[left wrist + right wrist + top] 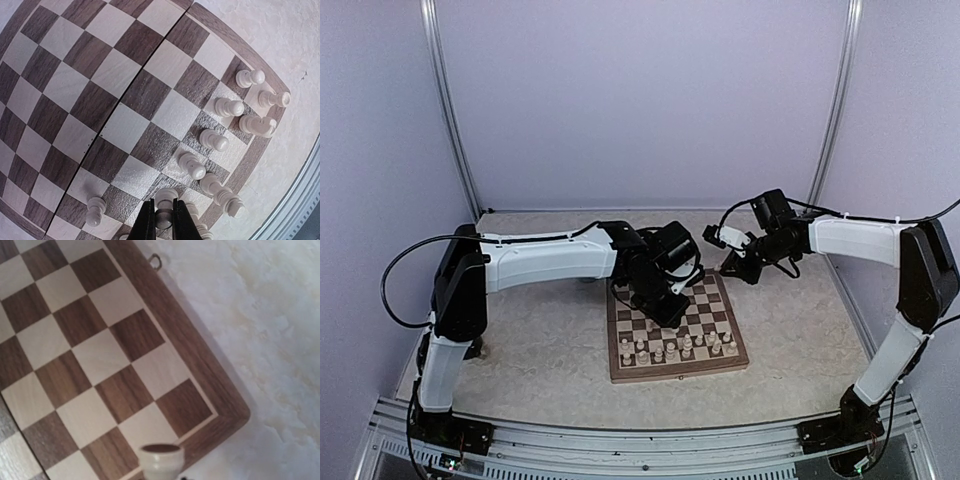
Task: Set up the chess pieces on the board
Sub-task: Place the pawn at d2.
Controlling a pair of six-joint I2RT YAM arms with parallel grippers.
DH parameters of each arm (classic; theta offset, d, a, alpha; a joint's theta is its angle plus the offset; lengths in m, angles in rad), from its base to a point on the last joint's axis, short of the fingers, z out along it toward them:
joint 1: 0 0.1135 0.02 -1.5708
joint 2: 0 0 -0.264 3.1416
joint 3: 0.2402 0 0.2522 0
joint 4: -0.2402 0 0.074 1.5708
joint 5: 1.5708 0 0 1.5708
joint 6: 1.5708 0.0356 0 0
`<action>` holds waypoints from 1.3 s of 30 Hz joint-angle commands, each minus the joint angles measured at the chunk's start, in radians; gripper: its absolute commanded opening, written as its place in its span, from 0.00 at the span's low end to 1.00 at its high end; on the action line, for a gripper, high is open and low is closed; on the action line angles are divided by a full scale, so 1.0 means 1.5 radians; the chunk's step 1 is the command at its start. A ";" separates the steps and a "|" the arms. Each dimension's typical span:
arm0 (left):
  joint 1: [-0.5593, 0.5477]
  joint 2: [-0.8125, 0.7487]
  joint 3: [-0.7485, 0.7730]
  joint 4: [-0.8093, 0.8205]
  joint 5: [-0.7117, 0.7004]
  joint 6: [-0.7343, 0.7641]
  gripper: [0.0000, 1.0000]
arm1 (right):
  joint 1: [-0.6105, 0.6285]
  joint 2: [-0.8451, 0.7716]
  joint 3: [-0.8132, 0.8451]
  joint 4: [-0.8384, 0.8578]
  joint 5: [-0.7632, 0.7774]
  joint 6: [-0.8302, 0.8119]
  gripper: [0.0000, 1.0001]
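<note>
The board (675, 373) lies mid-table with cream chess pieces (675, 348) in two rows along its near edge. My left gripper (665, 305) hangs over the board. In the left wrist view it (164, 220) is shut on a cream pawn (166, 199) just above the near rows, with several pieces (215, 141) standing around it on the board (125, 90). My right gripper (732, 265) is over the board's far right corner. In the right wrist view a cream piece (160, 460) sits at the jaws, base outward, above the board corner (100, 355); the fingers are out of frame.
The pale speckled tabletop (260, 340) surrounds the board. A small metal latch (156, 261) sticks out from the board's rim. Purple walls enclose the table on three sides (640, 100). An aluminium rail (650, 440) runs along the near edge.
</note>
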 commanded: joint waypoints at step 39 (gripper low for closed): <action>-0.015 0.038 0.032 -0.015 0.038 0.016 0.25 | -0.010 -0.017 0.002 0.005 0.000 0.001 0.04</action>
